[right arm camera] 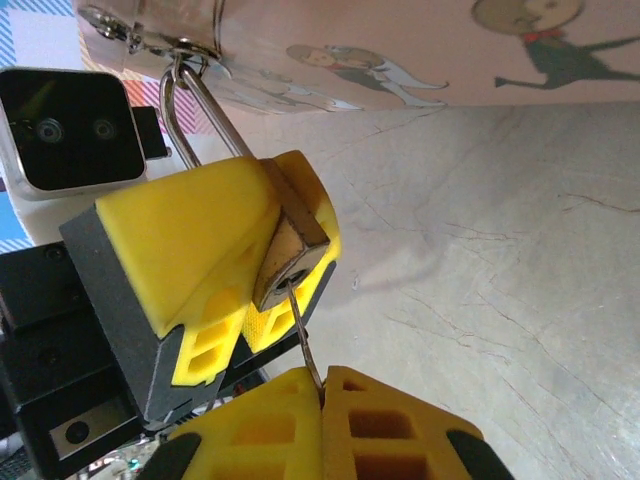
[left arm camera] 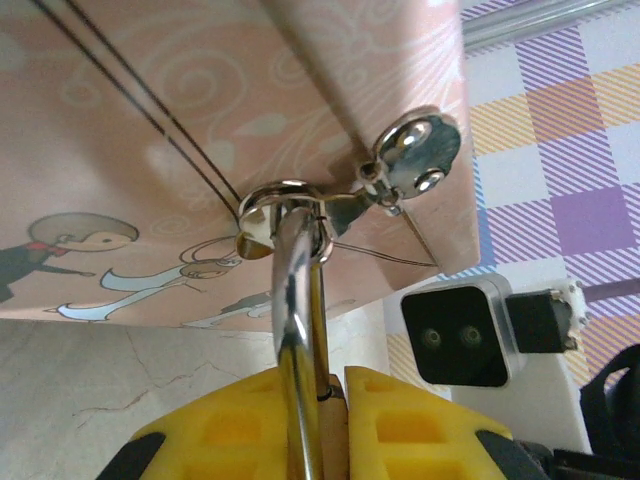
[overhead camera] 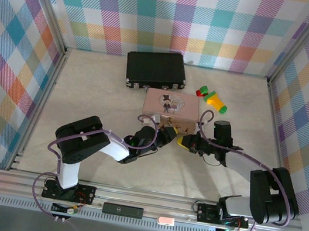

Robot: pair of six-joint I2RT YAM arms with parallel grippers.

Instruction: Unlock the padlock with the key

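Note:
The brass padlock hangs by its silvery shackle from the clasp ring of the pink picture tin. My left gripper is shut on the padlock, with its body pinched between the yellow pads. In the right wrist view those left fingers frame the lock, whose keyhole end faces my right gripper. The right gripper is shut on the thin grey key, and the key's tip sits in the keyhole. Both grippers meet just in front of the tin.
A black case lies behind the tin. Green, red and yellow toy blocks lie to the tin's right. Plaid walls enclose the marbled table on three sides. The tin's metal clasp plate is just above the shackle.

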